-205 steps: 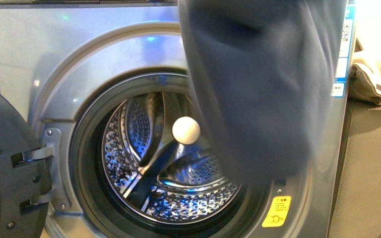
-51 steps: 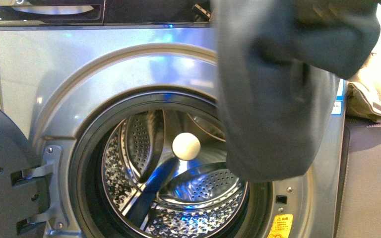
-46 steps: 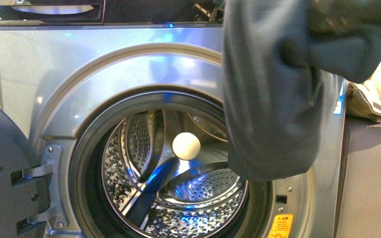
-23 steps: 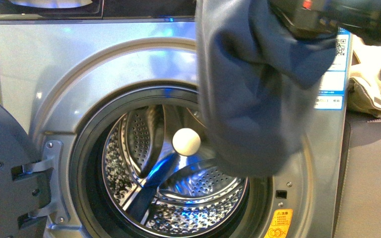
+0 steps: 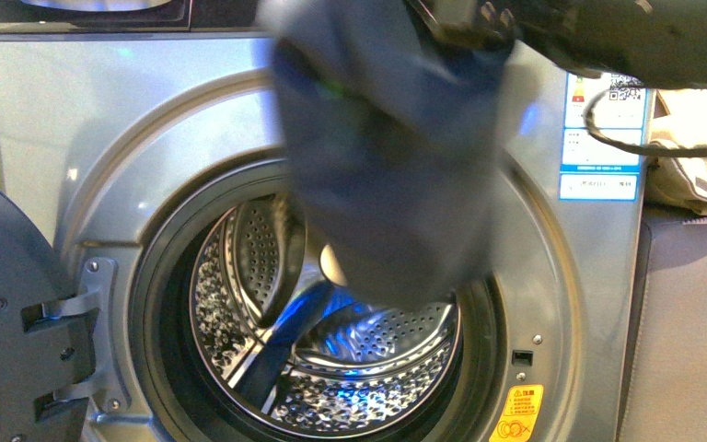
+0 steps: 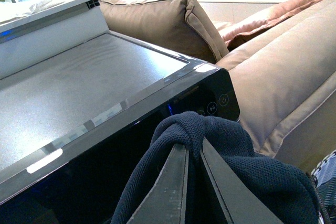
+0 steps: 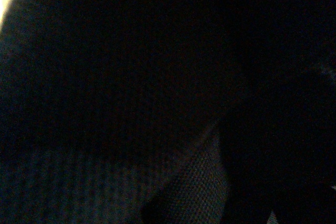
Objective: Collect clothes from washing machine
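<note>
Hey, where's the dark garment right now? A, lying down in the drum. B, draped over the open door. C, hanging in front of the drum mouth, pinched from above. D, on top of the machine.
C: the clothes hang in front of the washing machine opening, pinched in the shut left hand.

One washing machine — one open door, one navy garment, one energy label, one yellow sticker

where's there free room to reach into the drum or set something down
Free: lower-left drum mouth, between the black door seal and the hanging dark navy fabric garment; the silver-grey washing machine's flat top. Crowded: upper-right mouth, covered by the garment.
</note>
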You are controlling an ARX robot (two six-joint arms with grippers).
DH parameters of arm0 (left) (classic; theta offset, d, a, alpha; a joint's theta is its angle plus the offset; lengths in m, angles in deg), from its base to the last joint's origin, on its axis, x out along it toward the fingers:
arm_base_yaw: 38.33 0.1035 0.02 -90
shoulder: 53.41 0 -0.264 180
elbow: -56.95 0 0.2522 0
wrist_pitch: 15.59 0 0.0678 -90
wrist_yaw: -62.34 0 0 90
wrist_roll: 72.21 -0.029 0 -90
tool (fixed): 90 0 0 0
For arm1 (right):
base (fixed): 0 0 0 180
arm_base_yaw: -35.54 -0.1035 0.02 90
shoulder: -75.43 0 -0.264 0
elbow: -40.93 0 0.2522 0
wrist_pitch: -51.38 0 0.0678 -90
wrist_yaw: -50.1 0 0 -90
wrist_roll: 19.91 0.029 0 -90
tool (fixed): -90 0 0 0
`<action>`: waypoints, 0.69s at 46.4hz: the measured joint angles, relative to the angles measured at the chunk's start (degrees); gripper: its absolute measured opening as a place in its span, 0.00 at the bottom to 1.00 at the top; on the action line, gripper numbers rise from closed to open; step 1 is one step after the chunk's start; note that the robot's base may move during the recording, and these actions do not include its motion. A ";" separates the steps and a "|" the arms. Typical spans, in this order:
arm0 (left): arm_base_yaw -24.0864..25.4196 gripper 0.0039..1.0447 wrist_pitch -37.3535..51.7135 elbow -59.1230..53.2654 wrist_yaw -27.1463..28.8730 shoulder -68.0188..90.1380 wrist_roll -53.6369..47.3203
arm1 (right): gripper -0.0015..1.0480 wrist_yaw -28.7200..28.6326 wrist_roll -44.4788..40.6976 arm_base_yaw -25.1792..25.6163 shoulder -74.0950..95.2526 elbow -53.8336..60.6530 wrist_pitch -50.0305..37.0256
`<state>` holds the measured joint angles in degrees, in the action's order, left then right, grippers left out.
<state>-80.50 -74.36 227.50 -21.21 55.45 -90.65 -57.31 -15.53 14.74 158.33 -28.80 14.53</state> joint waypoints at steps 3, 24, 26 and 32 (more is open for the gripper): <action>0.00 0.05 0.00 0.17 0.02 0.00 0.00 | 0.61 0.74 0.07 -0.09 0.00 0.02 -0.22; 0.00 0.05 -0.02 0.46 -0.26 0.04 0.00 | 0.08 0.87 4.90 3.26 -4.76 5.77 -4.50; 0.00 0.05 -0.02 0.52 -0.35 0.04 0.00 | 0.08 0.52 5.33 3.39 -5.73 6.58 -4.68; 0.00 0.10 -0.02 0.66 -0.63 0.04 0.02 | 0.08 -0.37 6.38 3.89 -8.44 8.57 -4.85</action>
<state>-80.50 -74.39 228.16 -21.84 55.49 -90.62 -57.68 -9.15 18.63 149.89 -20.23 9.68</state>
